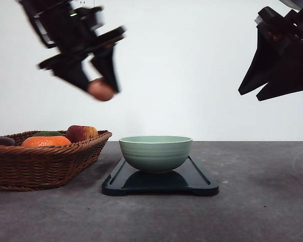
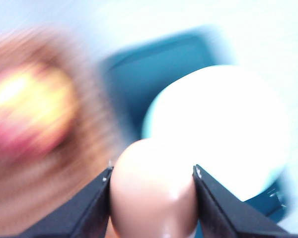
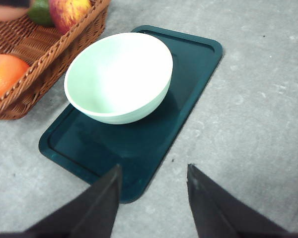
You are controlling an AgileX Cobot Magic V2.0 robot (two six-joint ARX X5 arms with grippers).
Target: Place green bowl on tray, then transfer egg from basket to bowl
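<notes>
1. Fingers [image 2: 208, 208] of the left gripper [image 1: 101, 83] are squeezed shut on the egg [image 1: 101, 90], high in the air, above the gap between the basket [image 1: 45, 166] and the green bowl [image 1: 155, 153].
2. Right gripper [image 3: 154, 198] hangs up high with its fingers apart, holding nothing.
3. Green bowl sits on the tray [image 1: 202, 184], near the middle of the bench [image 1: 262, 201], and it looks empty (so the first job seems done).
4. What could go wrong: if the egg drops from this high, it may crack, or miss the bowl and roll off across the bench.
5. No writing or labels can be read anywhere.
</notes>
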